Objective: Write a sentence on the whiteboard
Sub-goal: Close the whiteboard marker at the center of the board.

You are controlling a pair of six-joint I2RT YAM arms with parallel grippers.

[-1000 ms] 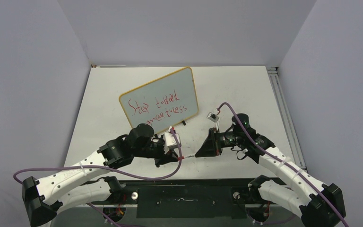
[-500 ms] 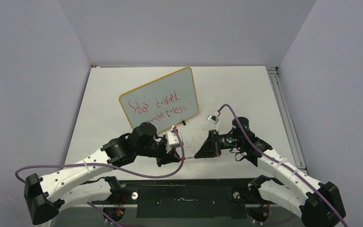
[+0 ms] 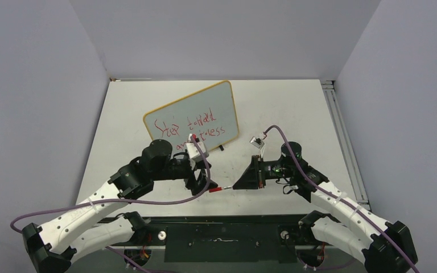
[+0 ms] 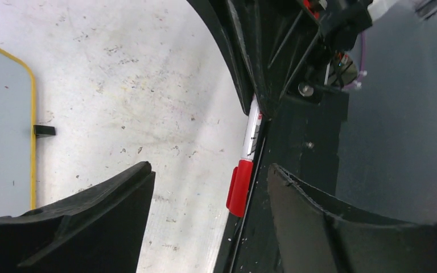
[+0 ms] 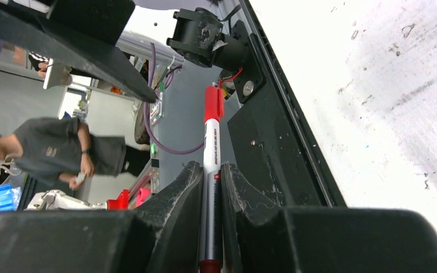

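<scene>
— Status? Where's the board?
— I've got the whiteboard point(image 3: 205, 102) standing on the bench point(image 3: 273, 108), mid-left in the top cam, beyond both arms. It has a yellow frame, and one black foot point(image 4: 44, 131) shows in the L wrist cam.
— Text legible?
— The sentence point(image 3: 199, 122) is red, 2 lines, thin and uneven. I read the top line as "Step toward". The 2nd line ends in "...less", but its start is hidden behind the left arm point(image 3: 151, 162) (the wrist cam housing sits right over it).
— Marker?
— The marker point(image 5: 211, 145) is clamped in the right jaws, barrel pinched btwn both fingers point(image 5: 176, 193). Its red cap point(image 4: 239, 187) is on and points toward the L side. There's small print on the barrel, too blurry for me to read.
— Left jaws?
— They're spread wide, gripping nothing. In the L wrist cam the cap shows in the gap btwn them, touching neither finger. Both sets of jaws are well above the bench, apart from the board.
— Any other writing?
— The R wrist cam catches a person point(image 5: 51, 153) in a grey tee in the bkgd. There's a chest logo I can't make out.
</scene>
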